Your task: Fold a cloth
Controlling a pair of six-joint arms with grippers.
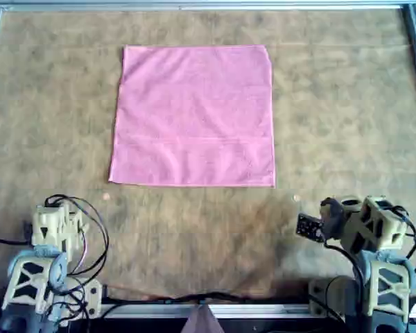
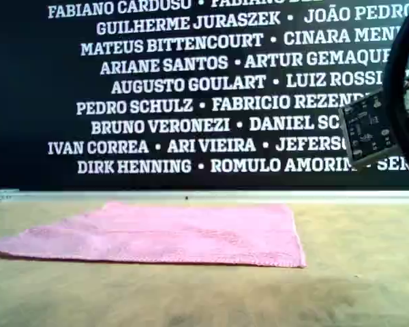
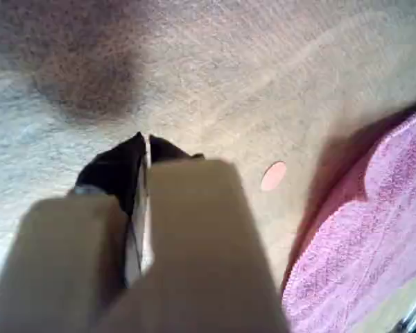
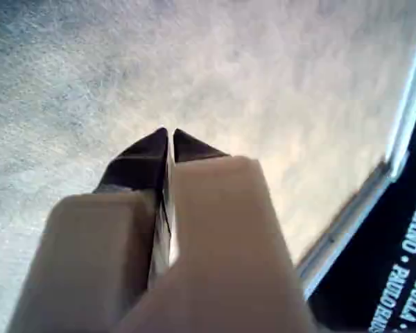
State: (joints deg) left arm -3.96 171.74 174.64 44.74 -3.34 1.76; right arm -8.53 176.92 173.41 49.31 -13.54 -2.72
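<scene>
The cloth (image 1: 194,116) lies spread flat and unfolded on the desk (image 1: 347,118), in the upper middle of the overhead frame, its four edges roughly square to the frame and a faint band line running across it near its lower edge. Both arms sit along the bottom of that frame, apart from the fabric: the left end effector (image 3: 144,142) belongs to the arm at the lower left, since its wrist view shows the pink corner just beside it with a small pink dot (image 3: 273,175) on the desk between, while the right end effector (image 4: 168,135) belongs to the arm at the lower right and sees only bare desk and the rail. Both have their jaws pressed together, holding nothing. The cloth lies up-frame from each – its lower edge is the nearest one, and its lower left corner looks closer to the left arm than the lower right corner is to the right arm. With no clear long axis, a fold would likely start from those two near corners, carried toward the far edge.
</scene>
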